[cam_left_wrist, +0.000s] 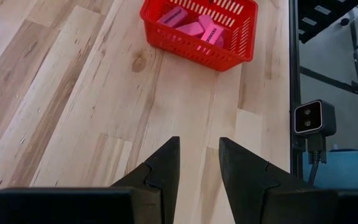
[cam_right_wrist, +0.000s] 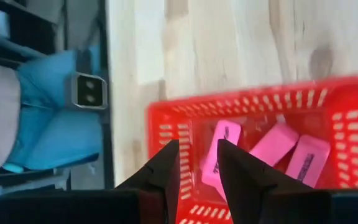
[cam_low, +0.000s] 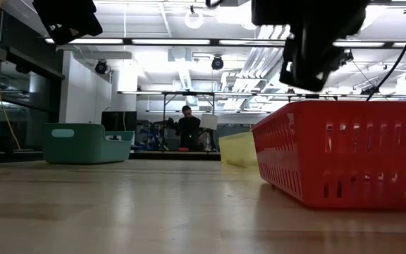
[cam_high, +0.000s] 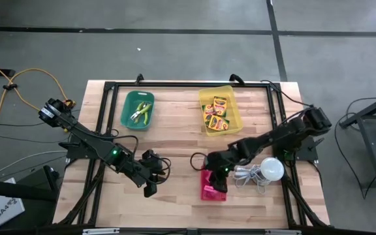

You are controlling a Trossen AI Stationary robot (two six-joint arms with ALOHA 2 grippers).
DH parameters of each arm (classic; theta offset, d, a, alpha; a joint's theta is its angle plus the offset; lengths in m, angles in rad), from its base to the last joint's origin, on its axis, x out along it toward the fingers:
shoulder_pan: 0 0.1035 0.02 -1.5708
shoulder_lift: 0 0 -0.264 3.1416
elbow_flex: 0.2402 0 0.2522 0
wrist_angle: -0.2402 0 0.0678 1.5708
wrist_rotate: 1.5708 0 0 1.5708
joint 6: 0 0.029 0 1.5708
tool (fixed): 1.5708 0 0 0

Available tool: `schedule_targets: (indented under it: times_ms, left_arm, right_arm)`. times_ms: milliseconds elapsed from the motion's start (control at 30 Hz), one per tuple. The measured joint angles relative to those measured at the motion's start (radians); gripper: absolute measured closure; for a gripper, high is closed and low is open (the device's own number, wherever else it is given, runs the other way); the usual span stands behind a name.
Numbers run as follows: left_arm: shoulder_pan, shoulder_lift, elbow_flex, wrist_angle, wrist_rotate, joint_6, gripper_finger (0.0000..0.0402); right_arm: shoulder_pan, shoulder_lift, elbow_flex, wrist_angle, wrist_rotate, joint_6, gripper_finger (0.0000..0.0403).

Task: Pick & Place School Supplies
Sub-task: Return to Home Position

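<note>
Where the wooden table (cam_high: pixel 175 130) fills the middle of the floor, the two dark arms reach in over it from opposite sides. The left arm (cam_high: pixel 90 140) stretches from the far left corner towards the near middle. The right arm (cam_high: pixel 286 130) comes from the right edge and bends in towards the near side, right of centre. Three bins stand on the boards. The yellow bin (cam_high: pixel 215 91) is at the far side right of centre, the green bin (cam_high: pixel 128 108) is at the far side left of centre, and the red bin (cam_left_wrist: pixel 191 48) sits close to the near edge under the right arm's end. A white bulb (cam_high: pixel 271 168) lies just right of the red bin, its white cord (cam_high: pixel 247 175) coiled between the two. The left gripper (cam_left_wrist: pixel 199 144) hangs over bare wood, left of the red bin and apart from it, its fingers parted by a narrow gap with nothing in it. The right gripper (cam_right_wrist: pixel 198 144) is above the red bin, fingers likewise a little apart and empty. Several crayon boxes (cam_high: pixel 216 112) lie in the yellow bin. Several pink erasers (cam_right_wrist: pixel 278 144) lie loose on the floor of the red bin.
</note>
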Motion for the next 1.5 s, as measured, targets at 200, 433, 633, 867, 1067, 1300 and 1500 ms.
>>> schedule_targets:
  times_ms: [200,433,633,867,1067,1300,1500]
  left_arm:
    - [0.000,0.000,0.000,0.000,0.001,0.000,0.0293]
    - [0.000,0.000,0.000,0.000,0.003,0.035,0.0293]
    - [-0.005,0.000,0.000,0.000,0.004,0.079,0.0293]
    - [-0.002,0.000,0.000,0.001,0.009,0.060,0.0293]
    - [0.029,0.000,0.000,0.004,0.004,0.036,0.0293]
    - [0.039,-0.017,0.000,-0.004,0.025,0.141,0.0293]
    - [0.039,-0.113,0.000,-0.073,-0.076,0.203,0.0293]
  right_arm:
    - [-0.022,-0.085,0.000,0.007,0.003,-0.016,0.0308]
    - [-0.027,-0.162,0.001,0.006,0.028,-0.037,0.0308]
    - [-0.027,-0.217,0.000,0.022,0.029,-0.061,0.0308]
    - [-0.027,-0.234,0.000,0.042,0.050,-0.114,0.0308]
    - [-0.031,-0.235,0.000,0.003,0.020,-0.012,0.0308]
    - [-0.017,-0.242,0.000,0.007,-0.011,-0.063,0.0308]
    - [-0.018,-0.384,-0.008,-0.136,0.202,-0.136,0.0308]
